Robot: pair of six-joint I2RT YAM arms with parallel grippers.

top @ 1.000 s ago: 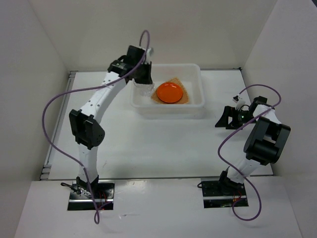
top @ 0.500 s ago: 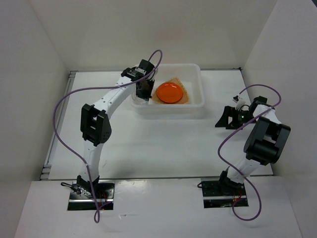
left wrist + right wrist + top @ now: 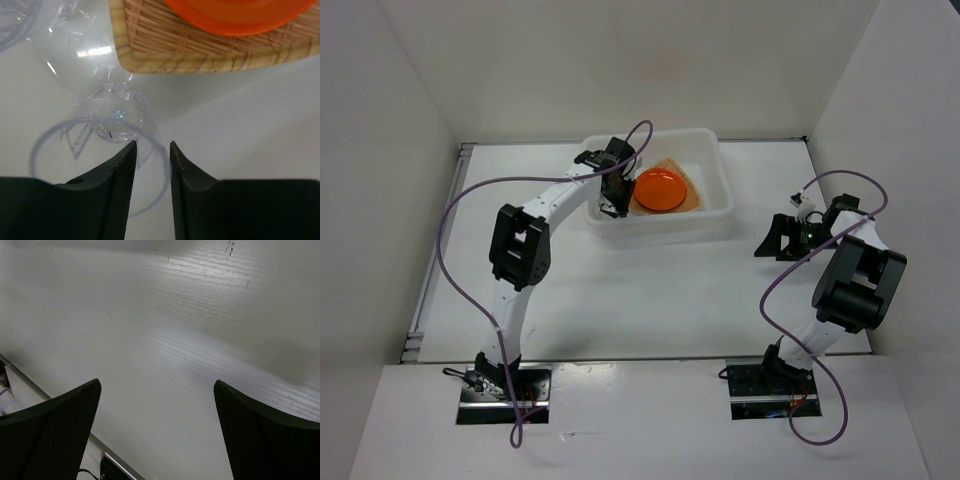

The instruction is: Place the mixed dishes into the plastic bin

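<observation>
The plastic bin (image 3: 720,205) stands at the back middle of the table. In it lies the tan woven basket tray (image 3: 692,195) with the orange plate (image 3: 658,188) on top; both show in the left wrist view, the tray (image 3: 165,47) and the plate (image 3: 235,15). My left gripper (image 3: 612,197) is down in the bin's left end. Its jaws stand a narrow gap apart with the wall of a clear cup (image 3: 114,116) between them; the cup's base is at the bin floor. A second clear cup (image 3: 12,22) is at the far left. My right gripper (image 3: 776,238) is open and empty. No black plate is in sight.
The bin's left wall and rim (image 3: 588,205) are close beside my left wrist. White enclosure walls (image 3: 400,150) stand on three sides. The right wrist view shows only bare white tabletop (image 3: 165,340) and a metal edge strip (image 3: 115,465).
My left gripper came down and forward into the bin's left end with the clear cup. The bin shifted slightly to the left. The right arm has not moved.
</observation>
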